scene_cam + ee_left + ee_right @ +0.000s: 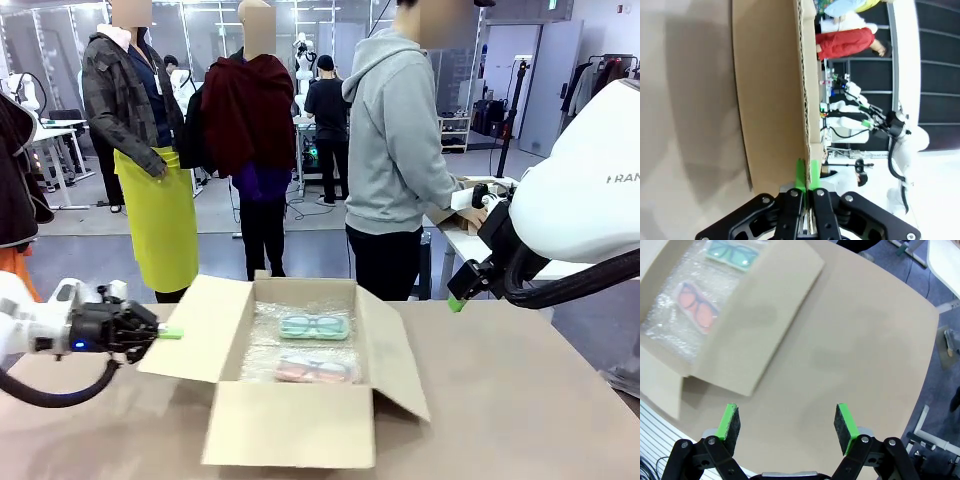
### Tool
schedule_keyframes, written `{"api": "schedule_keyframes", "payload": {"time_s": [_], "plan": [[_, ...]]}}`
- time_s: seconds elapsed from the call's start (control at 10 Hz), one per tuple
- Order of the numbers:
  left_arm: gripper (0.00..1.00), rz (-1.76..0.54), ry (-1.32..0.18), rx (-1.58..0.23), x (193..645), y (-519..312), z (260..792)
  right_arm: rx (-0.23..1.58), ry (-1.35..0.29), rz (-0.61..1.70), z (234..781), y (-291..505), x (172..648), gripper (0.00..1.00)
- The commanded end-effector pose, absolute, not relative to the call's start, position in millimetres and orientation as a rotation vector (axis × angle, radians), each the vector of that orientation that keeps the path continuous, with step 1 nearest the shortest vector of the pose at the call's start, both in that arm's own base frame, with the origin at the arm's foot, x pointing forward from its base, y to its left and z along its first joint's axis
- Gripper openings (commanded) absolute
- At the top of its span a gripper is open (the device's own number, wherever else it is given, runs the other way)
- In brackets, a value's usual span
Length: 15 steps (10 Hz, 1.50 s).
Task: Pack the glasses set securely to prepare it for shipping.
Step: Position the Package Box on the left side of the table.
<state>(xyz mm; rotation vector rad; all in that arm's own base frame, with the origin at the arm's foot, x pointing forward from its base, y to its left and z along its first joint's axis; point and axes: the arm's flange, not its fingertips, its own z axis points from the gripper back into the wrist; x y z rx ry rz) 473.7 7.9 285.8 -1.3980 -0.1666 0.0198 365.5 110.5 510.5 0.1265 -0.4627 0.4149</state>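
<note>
Table (520, 400), glasses set (313, 345) boxed, clear of fingers

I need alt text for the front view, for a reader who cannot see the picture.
An open cardboard box sits on a tan table, holding a mint-green case and a pink case on bubble wrap. The left gripper is shut on the box's left flap; the right gripper hangs open above the table.

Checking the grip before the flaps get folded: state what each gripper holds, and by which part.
The left gripper is shut on the cardboard box's left flap, pinching its outer edge. The right gripper is open above the table, holding nothing.
</note>
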Motion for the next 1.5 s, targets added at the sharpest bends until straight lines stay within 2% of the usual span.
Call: {"api": "schedule_keyframes", "payload": {"time_s": [0.0, 0.3, 0.7, 0.9, 1.4], "plan": [[0.03, 0.036, -0.162, -1.465, 473.4, 74.7, 297.1, 0.118, -0.454, 0.415, 511.8, 111.4, 365.0, 0.95], [0.03, 0.090, -0.234, -1.490, 457.4, 184.0, 306.2, 0.118, -0.454, 0.415, 511.8, 111.4, 365.0, 0.95], [0.03, 0.143, -0.248, -1.394, 445.8, 293.6, 299.2, 0.118, -0.454, 0.415, 511.8, 111.4, 365.0, 0.95], [0.03, 0.143, -0.191, -1.367, 439.8, 318.7, 297.4, 0.118, -0.454, 0.415, 511.8, 111.4, 365.0, 0.95], [0.03, 0.143, -0.219, -1.320, 440.9, 329.7, 292.2, 0.118, -0.454, 0.415, 511.8, 111.4, 365.0, 0.95]]}}
